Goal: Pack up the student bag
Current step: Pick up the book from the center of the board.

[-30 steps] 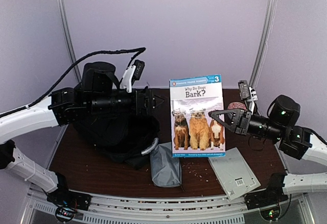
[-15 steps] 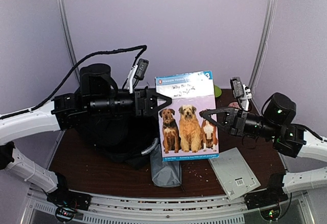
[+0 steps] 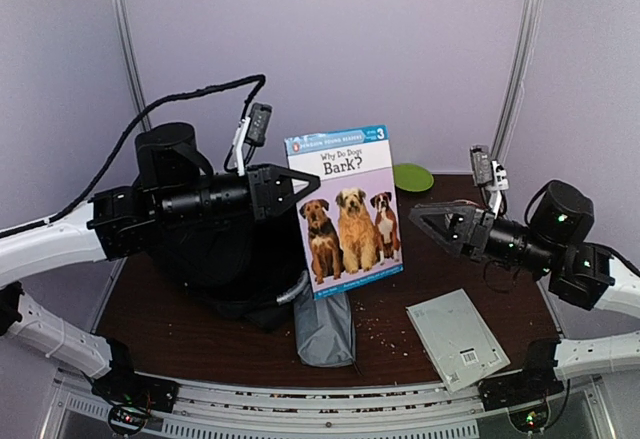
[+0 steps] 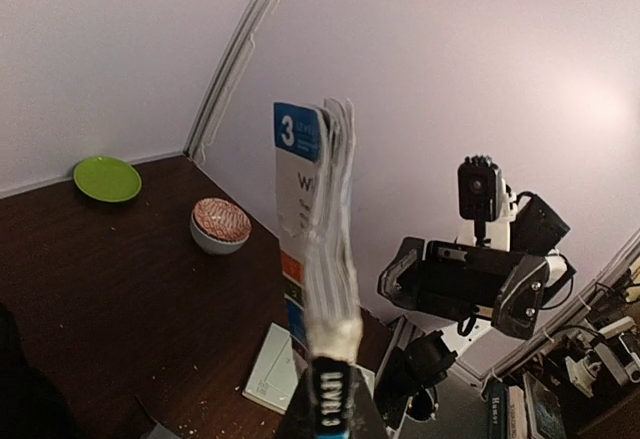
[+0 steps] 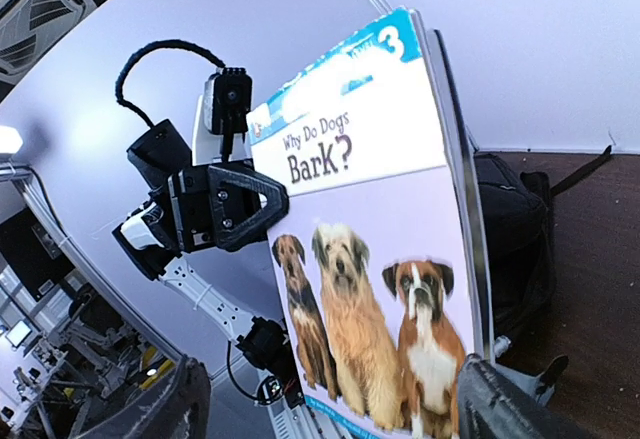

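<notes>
1. The left gripper [image 3: 303,191] is clenched on the left edge of a thin book [image 3: 345,209]. It holds the book upright in the air, above the middle of the table [image 3: 180,329].
2. The right gripper [image 3: 420,219] has its fingers spread wide. It grasps nothing and sits just right of the book, not touching it.
3. The cover reads "Why Do Dogs Bark?", with a big 3 in the top corner and three dogs below. The spine says "LEVEL 3".
4. The book looks light and bendy, so I think a pinch on one edge is enough.
5. The bag [image 3: 235,274] lies on the left side of the table, under the left arm. It is black, soft and floppy. I think its mouth will sag shut, so one gripper should take the rim or the pale handle [image 3: 296,286] and lift it open.
6. Near the front lie a grey pouch [image 3: 322,327] and a flat grey case [image 3: 457,337] with a barcode sticker. A green plate [image 3: 412,176] sits far back.
</notes>
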